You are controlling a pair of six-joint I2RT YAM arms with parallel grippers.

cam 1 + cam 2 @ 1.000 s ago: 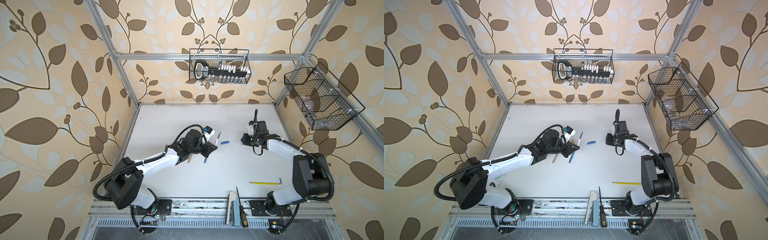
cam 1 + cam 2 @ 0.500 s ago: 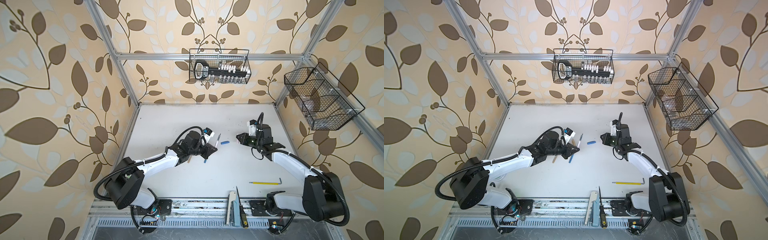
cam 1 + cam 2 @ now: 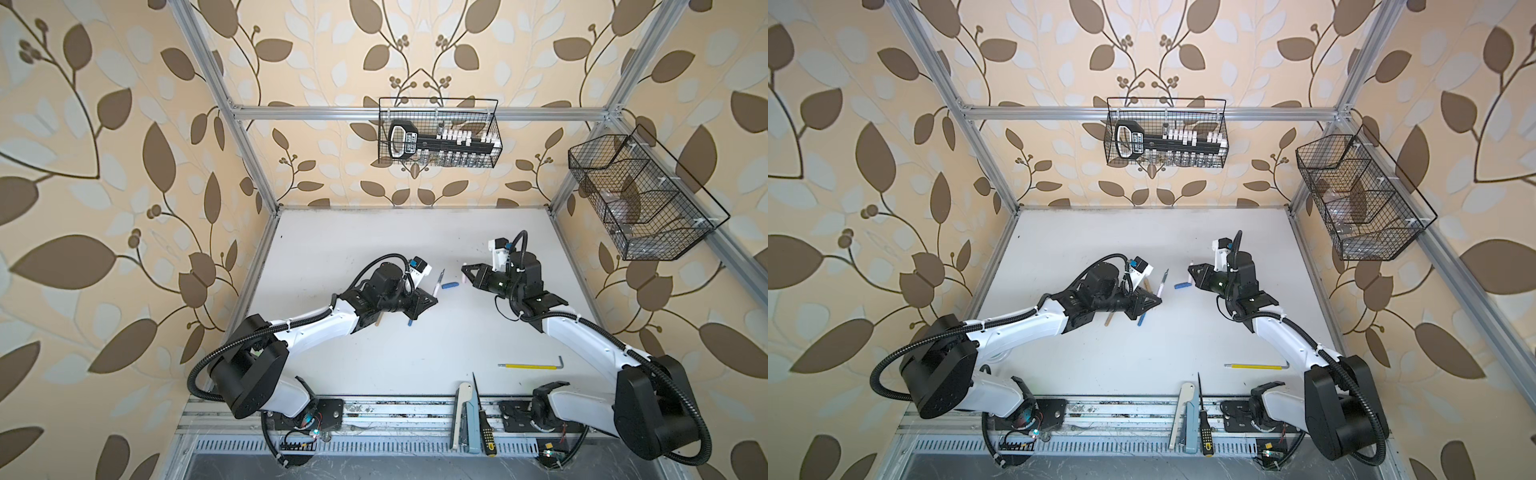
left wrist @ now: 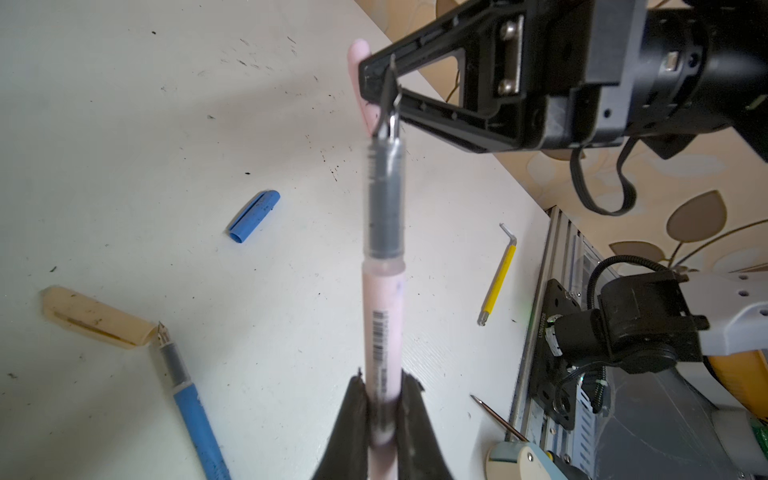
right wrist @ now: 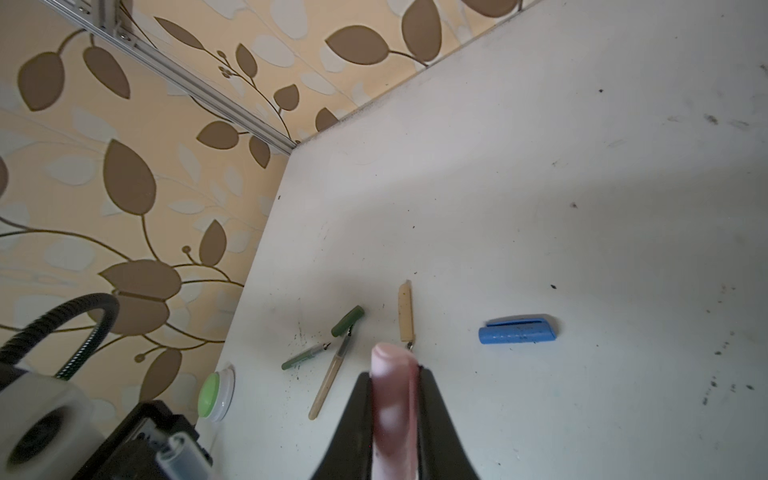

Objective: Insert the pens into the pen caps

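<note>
Well clear of table (image 3: pixel 374 232) edges, left end effector (image 4: pixel 383 392) clamps pink pen (image 4: pixel 380 324).

Left claw (image 4: pixel 384 384) and right claw (image 5: pixel 395 374) clamped, tips facing each other.

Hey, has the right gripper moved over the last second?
Yes. The right gripper, shut on the pale pink cap, has swung left in both top views, ending closer to the blue cap.

Loose cap (image 3: pixel 449 286) on table (image 3: pixel 374 237) btwn left hand (image 3: pixel 432 300) & right hand (image 3: pixel 466 271), prob. midway.
</note>
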